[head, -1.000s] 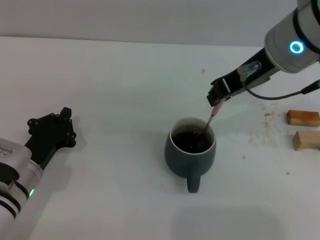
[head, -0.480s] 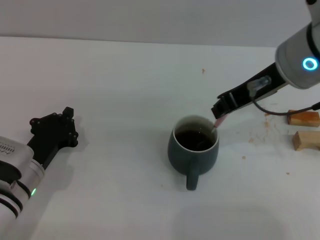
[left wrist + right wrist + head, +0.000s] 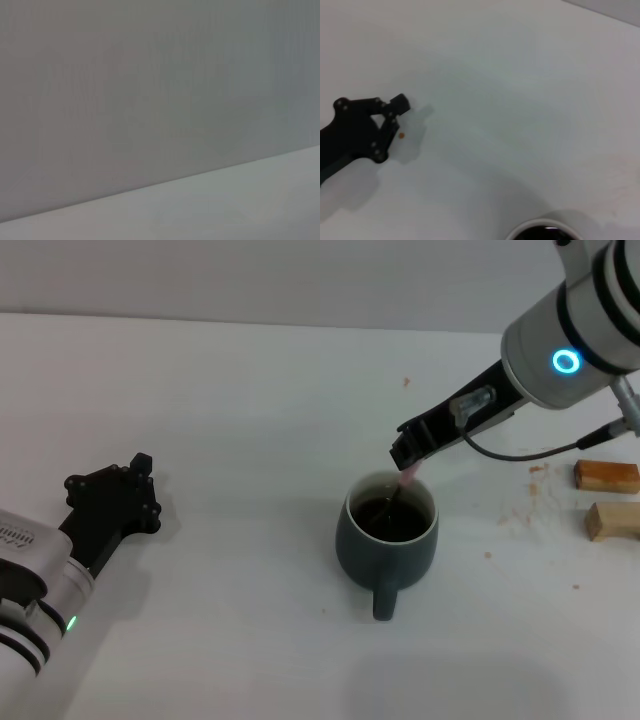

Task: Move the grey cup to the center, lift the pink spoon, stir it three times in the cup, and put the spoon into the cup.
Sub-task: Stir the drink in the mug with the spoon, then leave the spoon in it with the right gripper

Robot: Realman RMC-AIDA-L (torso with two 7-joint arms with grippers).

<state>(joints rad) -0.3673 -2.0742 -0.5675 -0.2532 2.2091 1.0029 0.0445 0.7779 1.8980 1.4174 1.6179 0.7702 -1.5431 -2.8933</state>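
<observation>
Though unseen wristward, pink spoon (image 3: 408,477) in grey cup (image 3: 387,536)

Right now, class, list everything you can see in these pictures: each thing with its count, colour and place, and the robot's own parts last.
cup: one, dark blue-grey, near the table's middle, handle toward the robot, dark brown liquid inside.
spoon: one, pink handle, slanting into the cup from its far rim; bowl hidden in the liquid.
wooden blocks: two, tan, at the table's right edge, one behind the other.
crumbs: several, brownish, scattered left of the blocks.
table: one, white, under everything.
right pincer: one, black, just above the cup's far rim, shut on the spoon handle.
left pincer: one, black, idle at the table's left, apart from the cup.
</observation>
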